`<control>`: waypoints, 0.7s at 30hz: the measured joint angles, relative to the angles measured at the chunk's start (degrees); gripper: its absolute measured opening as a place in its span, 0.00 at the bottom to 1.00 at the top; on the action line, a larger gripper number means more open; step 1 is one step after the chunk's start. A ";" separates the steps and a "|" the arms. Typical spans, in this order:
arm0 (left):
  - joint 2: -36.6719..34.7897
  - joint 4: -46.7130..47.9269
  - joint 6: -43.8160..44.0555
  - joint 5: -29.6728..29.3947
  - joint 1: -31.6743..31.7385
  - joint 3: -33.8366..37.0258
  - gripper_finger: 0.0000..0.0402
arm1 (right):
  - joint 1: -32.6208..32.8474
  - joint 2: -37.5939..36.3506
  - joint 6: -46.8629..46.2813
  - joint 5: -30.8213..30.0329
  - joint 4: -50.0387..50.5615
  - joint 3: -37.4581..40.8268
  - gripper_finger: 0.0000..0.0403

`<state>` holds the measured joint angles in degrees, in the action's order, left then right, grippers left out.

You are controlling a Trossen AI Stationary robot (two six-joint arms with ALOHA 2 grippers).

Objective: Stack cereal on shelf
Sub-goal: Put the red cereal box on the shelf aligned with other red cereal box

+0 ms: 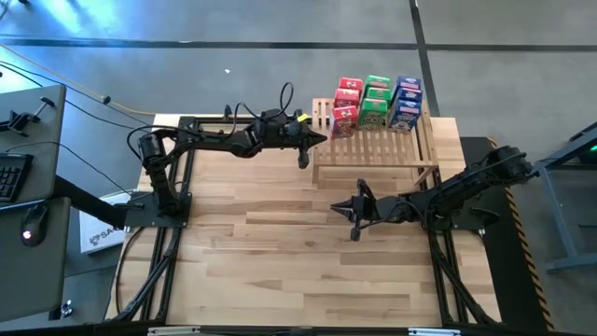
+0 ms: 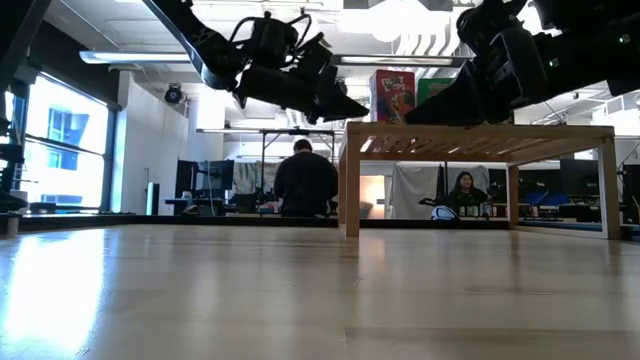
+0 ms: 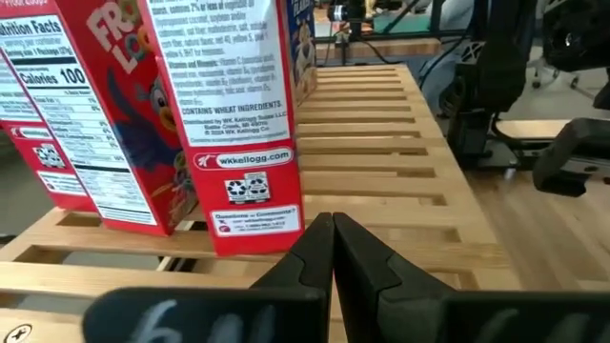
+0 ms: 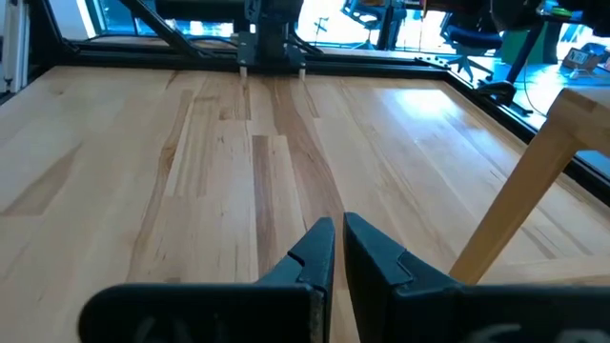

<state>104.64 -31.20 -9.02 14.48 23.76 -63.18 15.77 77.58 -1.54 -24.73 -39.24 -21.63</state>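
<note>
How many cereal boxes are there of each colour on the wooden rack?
Red cereal boxes: 3
Green cereal boxes: 3
Blue cereal boxes: 3
Total: 9, all standing in three rows at the far side of the shelf.

Plank tabletop [image 1: 280,252] of light wood, mounted on a black frame. Keyboard [image 1: 11,175] and mouse [image 1: 31,231] on a grey desk beside it. White box [image 1: 98,229] on the floor. Beyond the table, two persons: one standing, back turned [image 2: 305,180]; one seated [image 2: 465,190].
</note>
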 joint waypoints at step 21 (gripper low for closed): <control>4.59 -0.05 0.39 -1.07 0.71 -7.58 0.00 | -0.01 0.00 0.38 0.25 -0.90 0.00 0.04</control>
<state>109.23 -31.25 -8.62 13.41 24.47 -70.76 15.76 77.58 -1.16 -24.48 -40.14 -21.63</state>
